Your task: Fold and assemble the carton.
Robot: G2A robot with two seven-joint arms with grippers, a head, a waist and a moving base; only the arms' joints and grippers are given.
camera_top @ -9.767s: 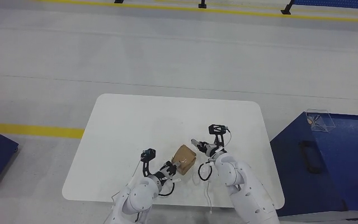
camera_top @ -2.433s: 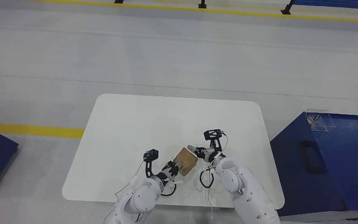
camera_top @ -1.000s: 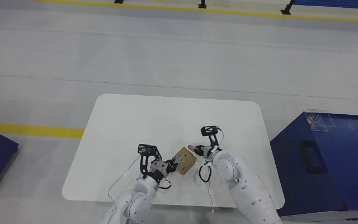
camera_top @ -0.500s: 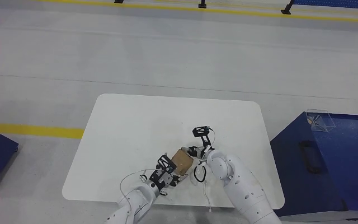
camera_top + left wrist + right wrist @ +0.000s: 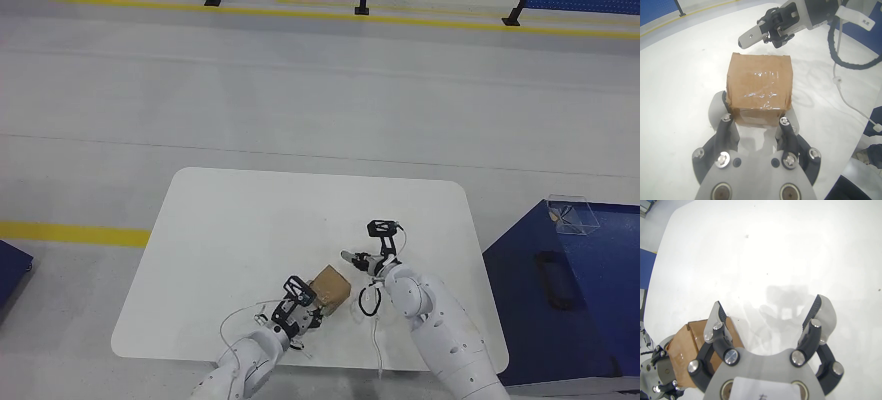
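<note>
The carton (image 5: 330, 285) is a small brown cardboard box with clear tape across its upper face (image 5: 760, 87), lying on the white table (image 5: 250, 230) near the front edge. My left gripper (image 5: 757, 106) is closing on the carton's near end, one finger (image 5: 720, 106) on each side. In the top view the left gripper (image 5: 303, 302) sits just in front of the box. My right gripper (image 5: 768, 301) is open, with bare table between its fingers, just past the carton's far end (image 5: 761, 55). The carton (image 5: 683, 344) lies beside one of its fingers.
A white cable (image 5: 838, 79) hangs from the right arm and trails over the table beside the carton. The table's far and left parts are bare. A blue platform (image 5: 560, 290) stands to the right of the table.
The right gripper has drawn back from the carton's far end, toward the right. The left gripper has stayed at the near end, and the carton has shifted slightly right.
</note>
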